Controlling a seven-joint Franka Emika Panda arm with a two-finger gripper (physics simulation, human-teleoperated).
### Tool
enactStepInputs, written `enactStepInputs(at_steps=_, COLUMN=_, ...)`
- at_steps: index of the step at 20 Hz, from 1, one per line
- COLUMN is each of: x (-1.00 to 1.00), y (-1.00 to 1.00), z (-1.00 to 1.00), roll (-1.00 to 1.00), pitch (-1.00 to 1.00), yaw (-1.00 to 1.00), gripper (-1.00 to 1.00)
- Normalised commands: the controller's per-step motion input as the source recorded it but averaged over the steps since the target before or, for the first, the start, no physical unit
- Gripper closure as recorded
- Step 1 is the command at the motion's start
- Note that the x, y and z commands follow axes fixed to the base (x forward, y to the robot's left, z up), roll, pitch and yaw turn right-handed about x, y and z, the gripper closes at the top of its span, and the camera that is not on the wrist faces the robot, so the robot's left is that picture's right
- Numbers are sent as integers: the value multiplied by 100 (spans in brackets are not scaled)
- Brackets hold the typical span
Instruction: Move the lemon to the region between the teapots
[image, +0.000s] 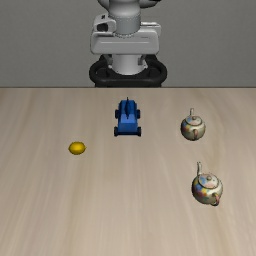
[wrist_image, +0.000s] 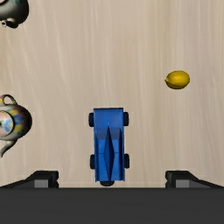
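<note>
A small yellow lemon (image: 77, 148) lies on the wooden table toward the exterior view's left. Two metallic teapots stand toward the exterior view's right: one (image: 193, 126) nearer the robot, the other (image: 207, 187) farther forward, with a bare gap between them. In the wrist view my gripper (wrist_image: 111, 179) is open, its fingertips (wrist_image: 41, 178) wide apart and holding nothing. It hangs high above the table, over the blue toy car. The lemon (wrist_image: 178, 80) lies off to one side of the car, and the teapots (wrist_image: 10, 122) (wrist_image: 10, 10) are on the opposite side.
A blue toy car (image: 127, 117) (wrist_image: 109, 147) sits on the table just in front of the robot's base (image: 125, 68), between the lemon and the teapots. The wooden table (image: 130, 210) stretches wide around these objects.
</note>
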Motion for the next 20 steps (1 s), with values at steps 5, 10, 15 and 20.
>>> enactStepInputs(at_steps=5, x=0, y=-100, z=0, roll=0, pitch=0, yaw=0, gripper=-100)
enactStepInputs(at_steps=10, x=0, y=-100, z=0, roll=0, pitch=0, yaw=0, gripper=-100)
enactStepInputs(at_steps=15, x=60, y=-40, z=0, roll=0, pitch=0, yaw=0, gripper=-100)
enactStepInputs(at_steps=20, x=100, y=0, z=0, roll=0, pitch=0, yaw=0, gripper=-100)
